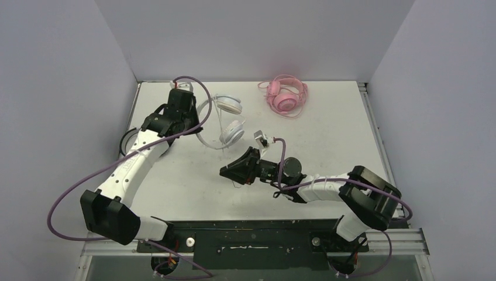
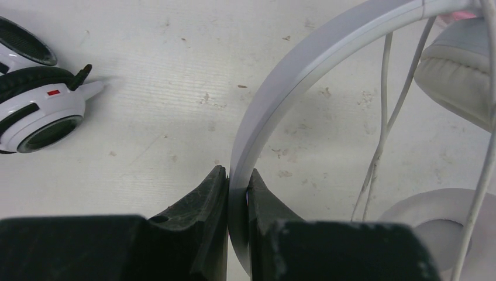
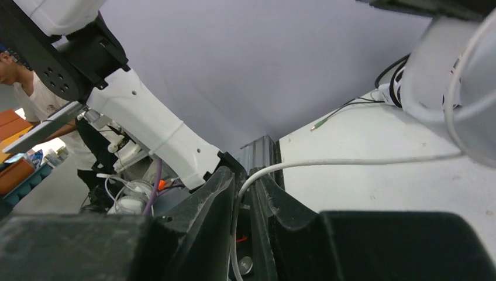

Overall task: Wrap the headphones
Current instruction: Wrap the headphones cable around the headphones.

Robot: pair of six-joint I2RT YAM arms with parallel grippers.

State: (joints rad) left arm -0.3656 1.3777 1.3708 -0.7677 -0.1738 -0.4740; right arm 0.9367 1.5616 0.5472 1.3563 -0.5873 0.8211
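Above table [image 1: 351, 134], white headset [image 1: 225, 120], left jaws clamping band [image 2: 292, 76], right jaws clamping cable [image 3: 351, 162]

A white table [image 1: 333, 140] fills the workspace, its top scuffed and flecked with small dark marks [image 2: 206, 99] that show plainly in the left wrist view. Pale grey walls [image 1: 251, 35] close it in on 3 sides: left, far and right. A metal track [image 1: 374, 137] runs along the table's right edge. A black plate [image 1: 251, 237] and a silver rail [image 1: 403, 240] lie across the near edge. In the right wrist view, beyond the table's edge, a person [image 3: 22, 93] in a white T-shirt is at the far left, partly hidden. Lower down are an orange object [image 3: 11, 172] and a blue crate [image 3: 26, 188], both blurred.
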